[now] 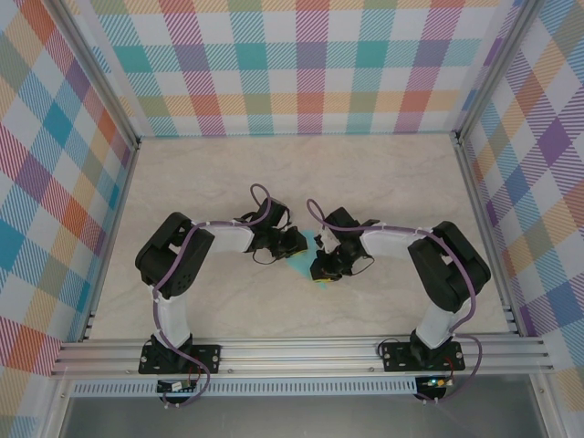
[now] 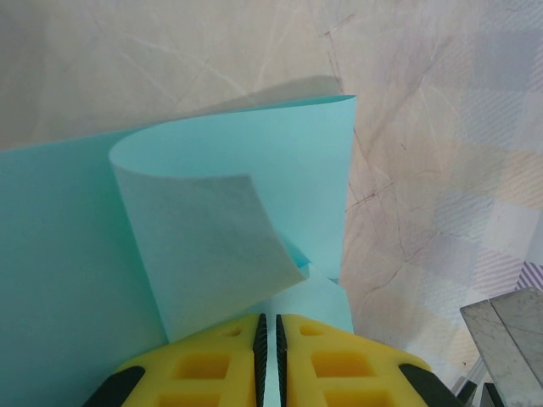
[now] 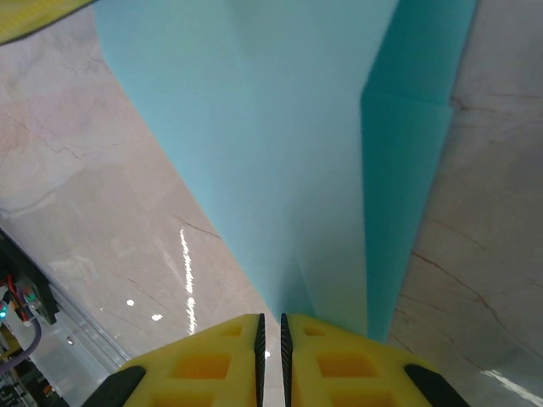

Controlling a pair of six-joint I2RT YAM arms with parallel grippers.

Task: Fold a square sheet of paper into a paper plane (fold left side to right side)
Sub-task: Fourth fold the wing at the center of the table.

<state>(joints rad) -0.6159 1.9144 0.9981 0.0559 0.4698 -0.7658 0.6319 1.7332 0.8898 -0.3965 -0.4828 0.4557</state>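
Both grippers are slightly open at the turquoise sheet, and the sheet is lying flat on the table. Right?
Not flat. The left gripper and right gripper are both slightly open at the turquoise sheet, but the left wrist view shows a flap of it curled up and over just ahead of the fingers.

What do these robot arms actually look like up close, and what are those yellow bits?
The left arm and right arm have white links between chunky black joints, with purple cables looped alongside. The yellow bits are the fingers: blocky, with rectangular cut-outs and black edges.
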